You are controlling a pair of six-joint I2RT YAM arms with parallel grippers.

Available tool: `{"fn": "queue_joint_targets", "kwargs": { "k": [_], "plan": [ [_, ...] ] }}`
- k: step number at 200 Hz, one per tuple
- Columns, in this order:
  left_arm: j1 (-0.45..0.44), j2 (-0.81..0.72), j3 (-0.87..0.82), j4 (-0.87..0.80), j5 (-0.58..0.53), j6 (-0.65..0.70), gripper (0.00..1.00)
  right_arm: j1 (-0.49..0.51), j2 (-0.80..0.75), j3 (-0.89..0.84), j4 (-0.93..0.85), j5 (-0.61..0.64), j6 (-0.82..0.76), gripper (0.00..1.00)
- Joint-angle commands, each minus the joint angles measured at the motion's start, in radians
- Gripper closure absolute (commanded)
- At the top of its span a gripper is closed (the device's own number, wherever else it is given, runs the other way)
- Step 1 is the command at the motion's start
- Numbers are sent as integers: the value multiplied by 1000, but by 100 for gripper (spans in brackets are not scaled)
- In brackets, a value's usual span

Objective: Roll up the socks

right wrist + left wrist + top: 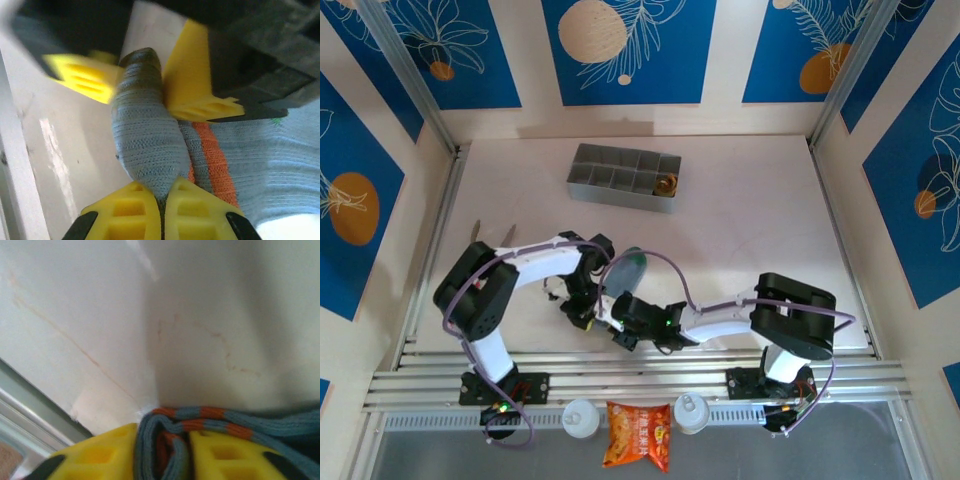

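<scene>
socks [145, 135]: ribbed knit cloth | fingers [130, 212]: matt yellow plastic | table [75, 315]: smooth, scuffed

Bright, even light (wrist views softly blurred)

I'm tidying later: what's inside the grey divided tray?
In the tray, one small golden-brown item sits in the near right compartment; other compartments look empty, though the near wall hides part of front-row floors.

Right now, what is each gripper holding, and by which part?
Right gripper pinches the grey-blue sock by a bunched fold; left gripper straddles its striped edge, grip unclear.
</scene>
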Motion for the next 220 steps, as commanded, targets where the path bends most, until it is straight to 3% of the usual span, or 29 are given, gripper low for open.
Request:
{"fn": "queue_joint_targets", "kwargs": {
  "k": [1, 17, 29, 59, 74, 108, 144, 194, 220],
  "plan": [
    [9, -69, -60, 96, -69, -29, 53, -56, 111, -93, -82, -205, 150, 100],
    [17, -121, -82, 123, -68, -27, 29, -90, 142, -108, -70, -305, 181, 100],
    [25, -159, -90, 137, -74, -14, 20, -106, 162, -109, -76, -349, 189, 100],
    [42, -265, -113, 152, -144, 7, 6, -153, 205, -104, -87, -440, 206, 100],
    [48, -322, -139, 194, -179, 29, 5, -183, 223, -101, -84, -479, 226, 100],
    [54, -434, -223, 270, -207, 97, 17, -235, 284, -86, -109, -545, 270, 100],
    [53, -496, -309, 327, -171, 124, 38, -281, 321, -93, -101, -599, 324, 100],
    [47, -483, -362, 437, -162, 142, 56, -363, 384, -105, -48, -717, 415, 100],
    [30, -443, -375, 488, -155, 136, 60, -398, 413, -92, -48, -773, 435, 100]
  ]
}}
